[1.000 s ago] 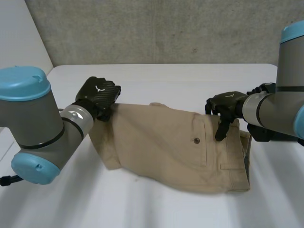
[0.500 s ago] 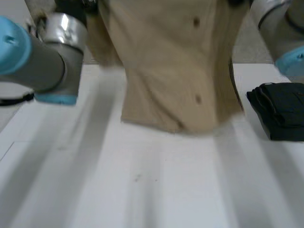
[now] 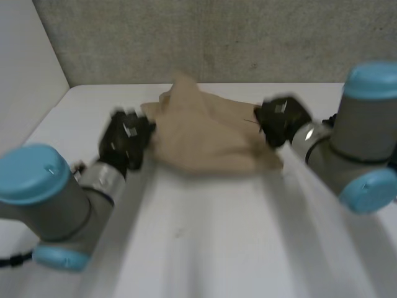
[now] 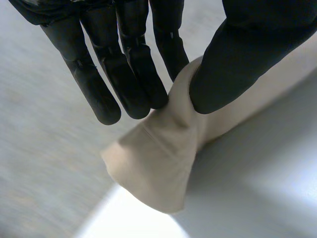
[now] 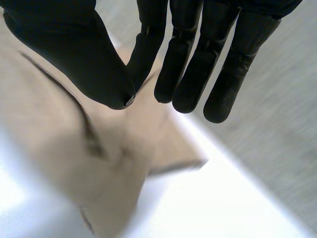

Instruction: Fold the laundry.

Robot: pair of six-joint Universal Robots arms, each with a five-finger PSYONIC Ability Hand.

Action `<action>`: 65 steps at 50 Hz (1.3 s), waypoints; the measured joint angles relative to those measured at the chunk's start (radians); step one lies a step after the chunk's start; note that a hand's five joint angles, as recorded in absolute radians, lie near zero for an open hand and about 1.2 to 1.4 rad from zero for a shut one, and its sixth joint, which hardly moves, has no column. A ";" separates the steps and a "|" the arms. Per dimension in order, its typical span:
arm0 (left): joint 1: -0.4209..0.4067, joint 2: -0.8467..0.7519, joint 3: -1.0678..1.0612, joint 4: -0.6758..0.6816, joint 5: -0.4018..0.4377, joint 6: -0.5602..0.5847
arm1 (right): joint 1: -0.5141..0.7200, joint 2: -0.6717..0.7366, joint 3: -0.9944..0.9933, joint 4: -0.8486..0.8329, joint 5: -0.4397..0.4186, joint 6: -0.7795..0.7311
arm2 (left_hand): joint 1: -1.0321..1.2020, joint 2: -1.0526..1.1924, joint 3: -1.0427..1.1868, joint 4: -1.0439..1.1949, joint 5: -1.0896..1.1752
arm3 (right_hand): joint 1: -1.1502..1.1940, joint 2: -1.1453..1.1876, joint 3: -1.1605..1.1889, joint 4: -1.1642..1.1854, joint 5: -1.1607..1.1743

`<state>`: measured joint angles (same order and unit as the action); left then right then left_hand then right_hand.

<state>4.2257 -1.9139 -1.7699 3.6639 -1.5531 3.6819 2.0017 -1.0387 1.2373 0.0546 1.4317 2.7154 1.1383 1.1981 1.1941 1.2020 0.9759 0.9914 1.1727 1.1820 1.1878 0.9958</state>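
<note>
Tan shorts (image 3: pixel 205 139) blurred in outline, left arm (image 3: pixel 56 208) cut off by edge

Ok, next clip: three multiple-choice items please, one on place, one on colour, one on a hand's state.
1. Where is the garment? A. between the left hand and the right hand; B. on the floor; C. draped over an arm.
2. What colour is it? A. black; B. tan; C. blue.
3. What is the left hand doing? A. open, clear of the garment; B. making an empty fist; C. pinching the garment between thumb and fingers.
Answers: 1 A, the head view shows a hand at each end; 2 B, tan in every view; 3 C, its wrist view shows the pinch.
</note>
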 measured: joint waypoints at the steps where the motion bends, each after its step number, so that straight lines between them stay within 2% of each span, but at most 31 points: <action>1: -0.011 -0.013 -0.018 -0.023 -0.002 0.003 | 0.003 0.014 0.031 0.000 0.001 -0.006 | 0.000 0.000 0.000 0.000 0.000 | 0.000 0.000 0.000 0.000 0.000; 9: -0.058 -0.010 -0.053 -0.216 -0.050 0.010 | 0.012 0.027 0.152 0.024 0.004 -0.034 | 0.000 0.000 0.000 0.000 0.000 | 0.000 0.000 0.000 0.000 0.000; 14: -0.079 0.065 -0.060 -0.329 -0.102 0.006 | 0.003 -0.053 0.210 0.068 -0.001 -0.034 | 0.000 0.000 0.000 0.000 0.000 | -0.030 -0.026 -0.027 -0.028 -0.024; 15: -0.081 0.070 -0.061 -0.334 -0.104 0.006 | 0.002 -0.058 0.213 0.069 -0.001 -0.034 | 0.000 0.000 0.000 0.000 0.000 | -0.068 -0.085 -0.070 -0.072 -0.065; 16: -0.089 0.093 -0.064 -0.354 -0.114 0.006 | -0.001 -0.084 0.233 0.066 -0.003 -0.031 | -0.099 -0.141 -0.131 -0.137 -0.097 | -0.300 -0.356 -0.357 -0.361 -0.340; 17: -0.092 0.102 -0.065 -0.359 -0.117 0.006 | -0.003 -0.095 0.243 0.057 -0.004 -0.030 | -0.202 -0.244 -0.220 -0.227 -0.181 | -0.409 -0.488 -0.491 -0.495 -0.475; 18: -0.094 0.108 -0.065 -0.362 -0.119 0.006 | -0.004 -0.101 0.250 0.049 -0.004 -0.029 | -0.344 -0.375 -0.350 -0.361 -0.311 | -0.409 -0.488 -0.491 -0.495 -0.475; 19: -0.095 0.114 -0.065 -0.364 -0.121 0.007 | -0.005 -0.107 0.258 0.037 -0.005 -0.029 | -0.344 -0.375 -0.350 -0.361 -0.311 | -0.513 -0.625 -0.621 -0.625 -0.609; 22: -0.095 0.126 -0.064 -0.365 -0.125 0.008 | -0.006 -0.113 0.267 0.018 -0.005 -0.028 | -0.344 -0.375 -0.350 -0.361 -0.311 | -0.556 -0.676 -0.677 -0.681 -0.666; 23: -0.091 0.132 -0.061 -0.364 -0.130 0.009 | -0.007 -0.119 0.279 -0.023 -0.008 -0.027 | -0.538 -0.594 -0.587 -0.601 -0.553 | -0.604 -0.727 -0.744 -0.752 -0.738; 29: -0.049 0.141 -0.048 -0.361 -0.139 0.007 | -0.005 -0.097 0.278 -0.086 -0.033 -0.036 | -0.546 -0.613 -0.609 -0.621 -0.575 | -0.605 -0.727 -0.745 -0.755 -0.740; 35: 0.005 0.145 -0.051 -0.362 -0.135 -0.018 | -0.004 -0.018 0.240 -0.105 -0.116 -0.101 | -0.547 -0.613 -0.609 -0.621 -0.575 | -0.588 -0.724 -0.715 -0.717 -0.700; 41: 0.055 0.135 -0.063 -0.376 -0.117 -0.097 | -0.005 0.066 0.188 -0.103 -0.173 -0.200 | -0.547 -0.613 -0.609 -0.621 -0.575 | -0.566 -0.676 -0.680 -0.685 -0.680; 43: 0.066 0.130 -0.064 -0.384 -0.104 -0.121 | -0.005 0.081 0.175 -0.102 -0.176 -0.219 | -0.547 -0.613 -0.609 -0.621 -0.575 | -0.566 -0.676 -0.680 -0.685 -0.680; 46: 0.090 0.111 -0.060 -0.421 -0.043 -0.188 | -0.006 0.111 0.149 -0.102 -0.177 -0.246 | -0.547 -0.613 -0.609 -0.621 -0.575 | -0.559 -0.666 -0.671 -0.678 -0.674; 48: 0.090 0.111 -0.060 -0.421 -0.043 -0.188 | -0.006 0.111 0.149 -0.102 -0.177 -0.246 | -0.547 -0.613 -0.609 -0.621 -0.575 | -0.559 -0.666 -0.671 -0.678 -0.674; 50: 0.112 0.094 -0.052 -0.468 0.049 -0.253 | -0.006 0.154 0.103 -0.102 -0.171 -0.267 | -0.547 -0.613 -0.609 -0.621 -0.575 | -0.545 -0.645 -0.655 -0.660 -0.659; 55: 0.124 0.074 -0.043 -0.490 0.107 -0.282 | -0.007 0.175 0.077 -0.103 -0.166 -0.269 | -0.547 -0.613 -0.609 -0.621 -0.575 | -0.510 -0.604 -0.611 -0.619 -0.621; 62: 0.125 0.018 -0.024 -0.489 0.117 -0.277 | -0.007 0.204 0.051 -0.104 -0.165 -0.269 | -0.545 -0.611 -0.607 -0.618 -0.570 | -0.434 -0.521 -0.530 -0.539 -0.547; 64: 0.124 0.005 -0.019 -0.488 0.115 -0.274 | -0.007 0.210 0.045 -0.104 -0.165 -0.269 | -0.511 -0.579 -0.575 -0.583 -0.531 | -0.379 -0.438 -0.456 -0.463 -0.475; 65: 0.124 -0.002 -0.015 -0.487 0.114 -0.273 | -0.007 0.214 0.041 -0.103 -0.165 -0.269 | -0.427 -0.494 -0.498 -0.505 -0.455 | -0.331 -0.386 -0.397 -0.403 -0.415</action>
<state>4.3495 -1.9164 -1.7853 3.1768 -1.4393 3.4093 1.9943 -0.8250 1.2783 -0.0487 1.2672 2.4462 0.7117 0.7045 0.6961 0.6967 0.5205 0.6603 0.7865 0.7852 0.7847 0.5809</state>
